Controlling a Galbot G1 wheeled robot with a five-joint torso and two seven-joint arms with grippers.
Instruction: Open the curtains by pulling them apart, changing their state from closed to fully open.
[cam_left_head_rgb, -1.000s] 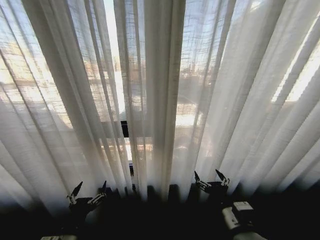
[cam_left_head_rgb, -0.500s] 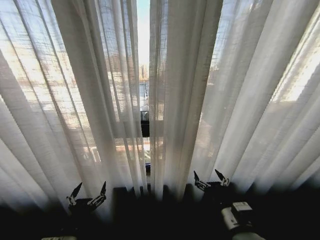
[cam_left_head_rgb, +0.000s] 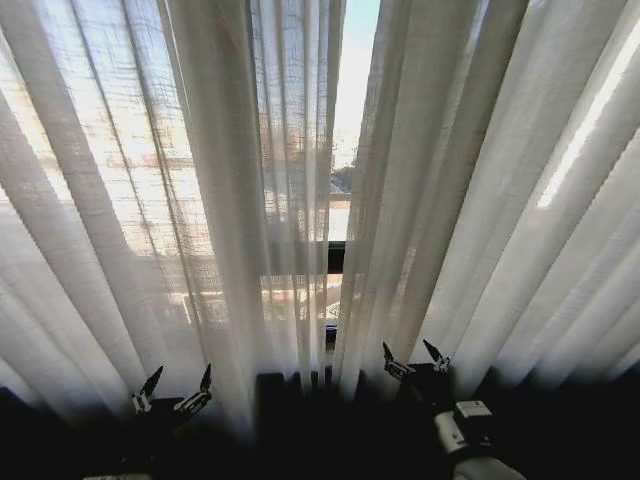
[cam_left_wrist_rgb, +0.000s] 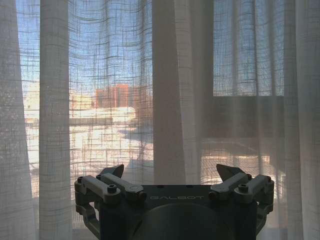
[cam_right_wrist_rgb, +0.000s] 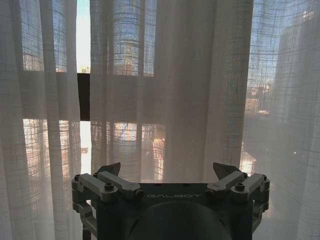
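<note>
Two tall, sheer off-white curtains with long pleats hang just ahead of the robot, barely parted: a narrow slit of sky shows between them, so nearly all the opening is left. The left gripper and right gripper sit low before the fabric, jaws apart, holding nothing. Against a second ago, the slit appears wider and farther right in the head view.

sheer off-white curtains with fine woven grid, dark window frame
</note>
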